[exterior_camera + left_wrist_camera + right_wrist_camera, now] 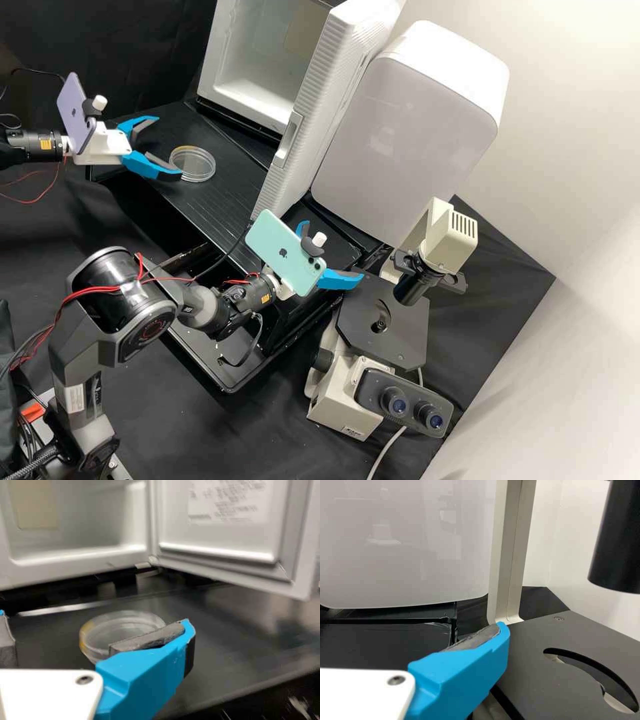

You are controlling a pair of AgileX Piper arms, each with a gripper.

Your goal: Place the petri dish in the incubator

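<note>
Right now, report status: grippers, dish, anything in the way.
Left gripper open at petri dish on bench. Right gripper open, empty, by microscope stage. Incubator door open; nothing seen blocking.

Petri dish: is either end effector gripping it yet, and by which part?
Nothing is held. The petri dish lies flat on the black tray; the left end effector is open next to it, and the right end effector is empty too.
</note>
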